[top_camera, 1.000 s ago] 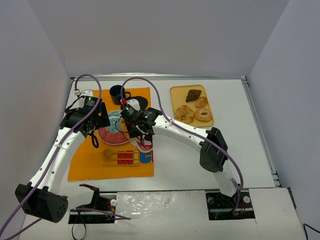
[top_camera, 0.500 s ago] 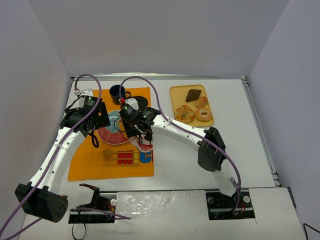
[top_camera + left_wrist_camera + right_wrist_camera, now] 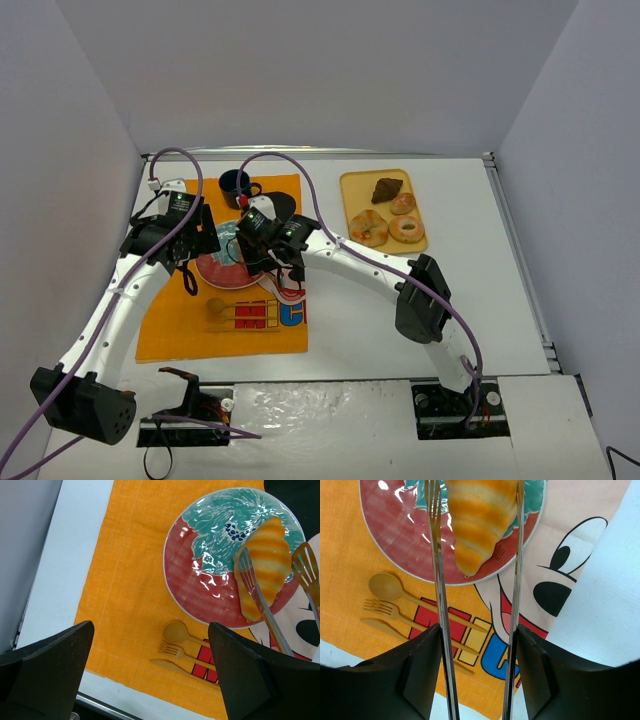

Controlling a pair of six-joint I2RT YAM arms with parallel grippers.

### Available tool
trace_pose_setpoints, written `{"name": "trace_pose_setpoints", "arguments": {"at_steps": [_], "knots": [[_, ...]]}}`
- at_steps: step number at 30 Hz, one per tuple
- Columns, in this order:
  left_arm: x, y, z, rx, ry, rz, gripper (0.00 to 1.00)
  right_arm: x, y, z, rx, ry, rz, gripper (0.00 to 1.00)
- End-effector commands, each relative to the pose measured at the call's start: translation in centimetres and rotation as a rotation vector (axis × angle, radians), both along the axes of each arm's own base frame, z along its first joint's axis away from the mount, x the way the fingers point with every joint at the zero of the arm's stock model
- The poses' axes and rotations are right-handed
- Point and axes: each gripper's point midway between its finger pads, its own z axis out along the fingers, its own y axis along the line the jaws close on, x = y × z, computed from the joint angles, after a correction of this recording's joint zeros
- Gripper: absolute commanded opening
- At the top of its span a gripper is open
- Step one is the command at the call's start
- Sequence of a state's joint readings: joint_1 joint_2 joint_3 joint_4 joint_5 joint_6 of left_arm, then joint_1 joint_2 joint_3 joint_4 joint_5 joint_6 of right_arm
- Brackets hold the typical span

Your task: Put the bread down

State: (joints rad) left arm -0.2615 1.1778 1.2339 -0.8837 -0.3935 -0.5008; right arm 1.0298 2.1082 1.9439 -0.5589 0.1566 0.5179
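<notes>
The bread (image 3: pixel 480 525) lies on the plate (image 3: pixel 200 580), near its rim, on the orange mat (image 3: pixel 125 555). The right claw (image 3: pixel 477 645) clamps the tongs (image 3: pixel 437 605), whose two arms flank the bread; contact with it cannot be confirmed. The left claw (image 3: pixel 150 630) is spread wide, holding nothing, above the mat beside the plate.

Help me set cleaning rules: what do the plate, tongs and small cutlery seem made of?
Plate: probably glazed ceramic or glass; its red and teal surface throws sharp white glare. Tongs: polished metal, thin, silvery, reflective, with slotted tips. Cutlery: likely wood or bamboo, matte tan without shine, though plastic is possible.
</notes>
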Motion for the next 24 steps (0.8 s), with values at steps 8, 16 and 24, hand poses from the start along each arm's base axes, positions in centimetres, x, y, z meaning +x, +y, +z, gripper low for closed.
{"name": "trace_pose_setpoints", "arguments": {"at_steps": [8, 16, 24], "knots": [[0.9, 0.2, 2.3, -0.009, -0.083, 0.016, 0.97, 1.6, -1.7, 8.9, 0.151, -0.113, -0.063, 0.54], [1.1, 0.0, 2.5, -0.015, -0.089, 0.008, 0.97, 3.3, -9.1, 9.1, 0.108, -0.12, -0.202, 0.53], [1.5, -0.3, 2.4, -0.028, -0.089, -0.001, 0.97, 4.3, -19.9, 5.2, 0.012, -0.074, -0.454, 0.52]]}}
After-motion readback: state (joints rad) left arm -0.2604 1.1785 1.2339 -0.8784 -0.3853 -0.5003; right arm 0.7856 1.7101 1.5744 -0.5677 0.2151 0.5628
